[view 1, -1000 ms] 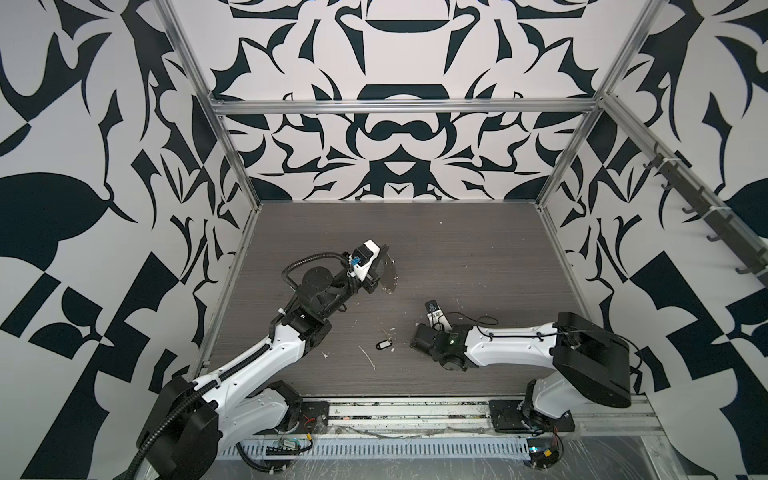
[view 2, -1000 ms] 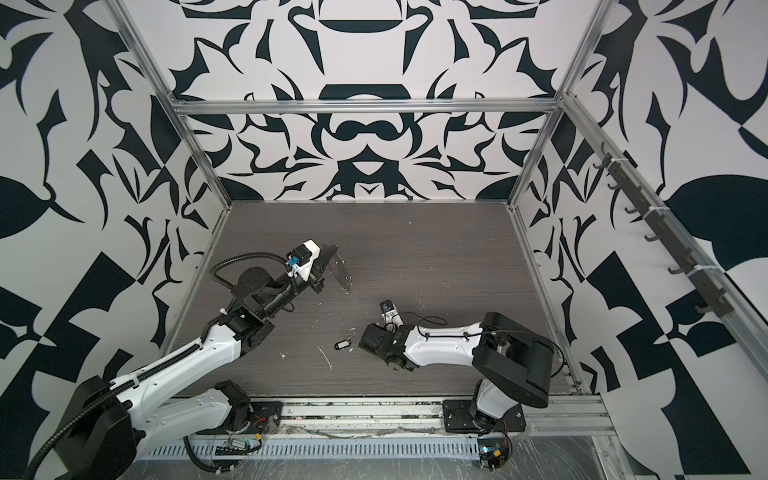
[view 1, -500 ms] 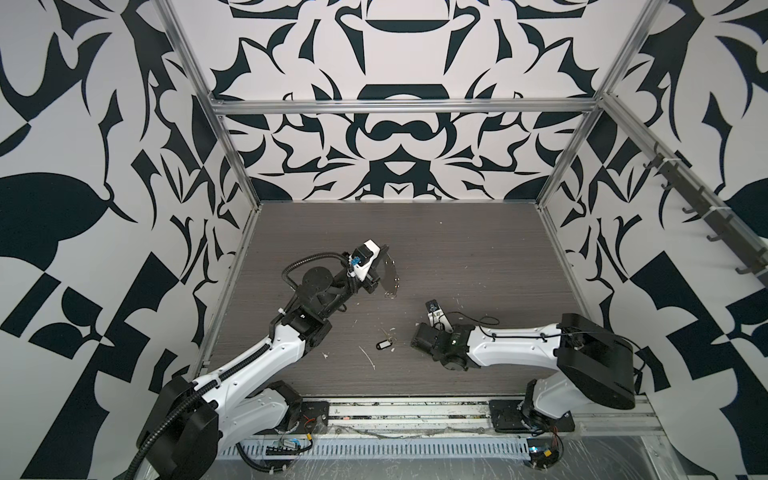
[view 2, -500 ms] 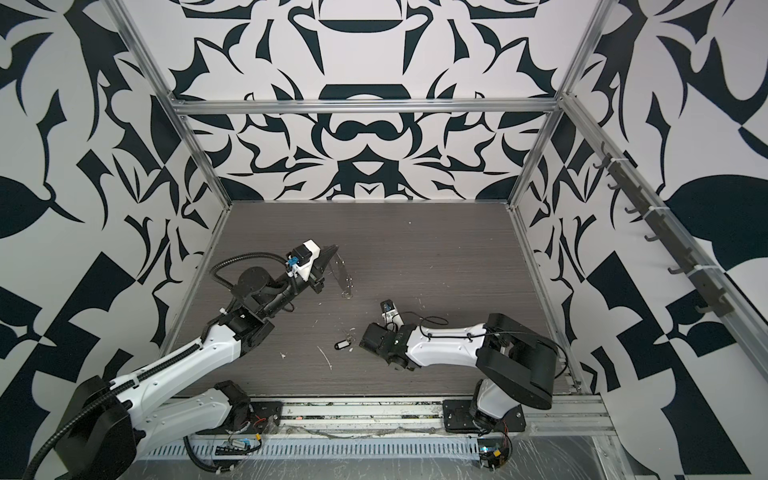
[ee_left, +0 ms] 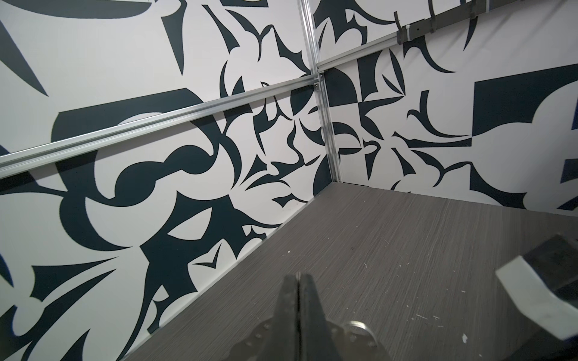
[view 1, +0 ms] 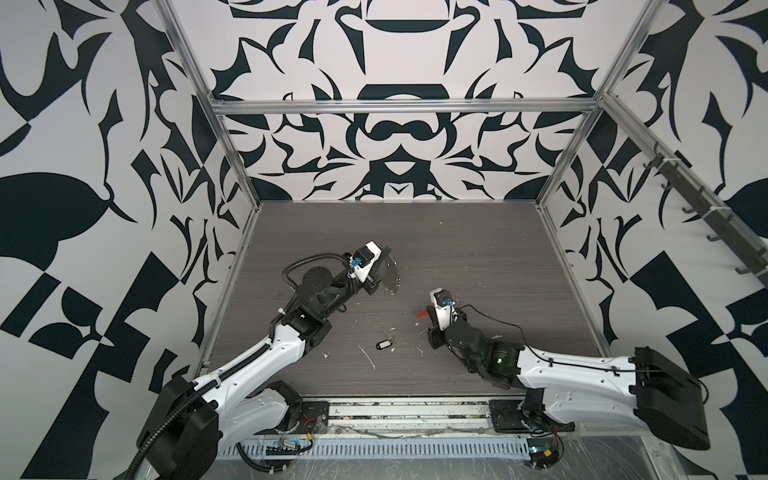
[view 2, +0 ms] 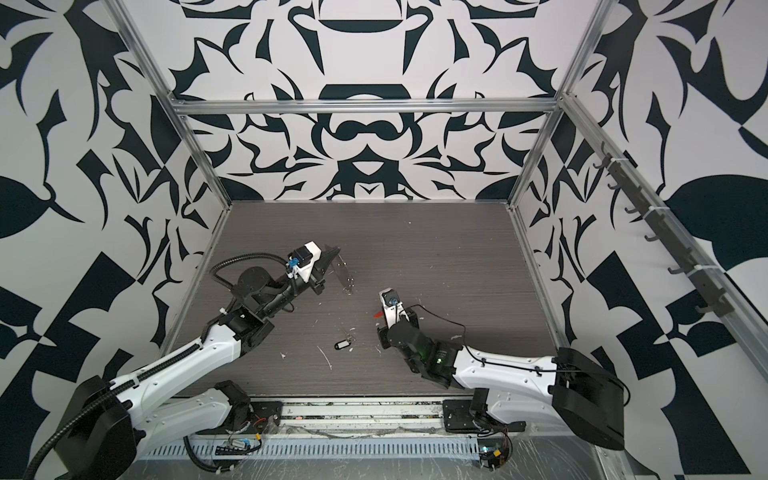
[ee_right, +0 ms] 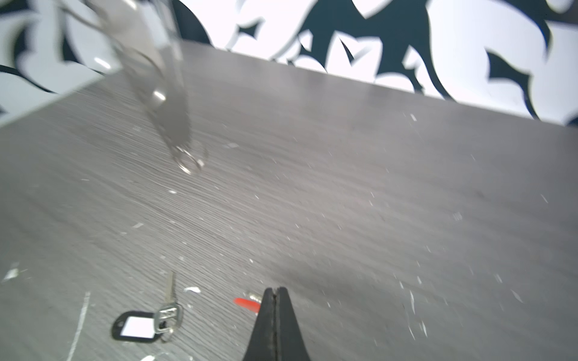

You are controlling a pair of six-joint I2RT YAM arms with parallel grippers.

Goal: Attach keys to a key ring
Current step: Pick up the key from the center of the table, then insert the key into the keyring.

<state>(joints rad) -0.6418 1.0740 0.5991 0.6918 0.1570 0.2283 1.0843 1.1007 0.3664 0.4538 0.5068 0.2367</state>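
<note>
My left gripper (view 1: 380, 269) (ee_left: 298, 281) is shut on the key ring (view 1: 390, 274) (view 2: 343, 272), a see-through hoop held on edge above the table's left-middle, small loops (ee_left: 356, 326) hanging at its low rim. The right wrist view shows the ring blurred (ee_right: 162, 103). My right gripper (view 1: 429, 318) (ee_right: 275, 292) is shut low over the table, right of centre. The red-orange tag (view 1: 422, 314) (ee_right: 247, 303) of one bunch of keys sticks out beside its tips; those keys are hidden. The black-tagged keys (view 1: 384, 344) (view 2: 341, 344) (ee_right: 137, 326) lie loose near the front, between the arms.
White scraps and flecks (view 1: 368, 357) litter the dark wood-grain table (view 1: 478, 257). Patterned walls with metal rails close in three sides. A hook rail (view 1: 706, 216) runs along the right wall. My right arm's wrist (ee_left: 538, 297) shows in the left wrist view.
My right gripper has closed fully, risen and turned, with the red tag now showing beside it. The left arm and the key ring have stayed almost still.
</note>
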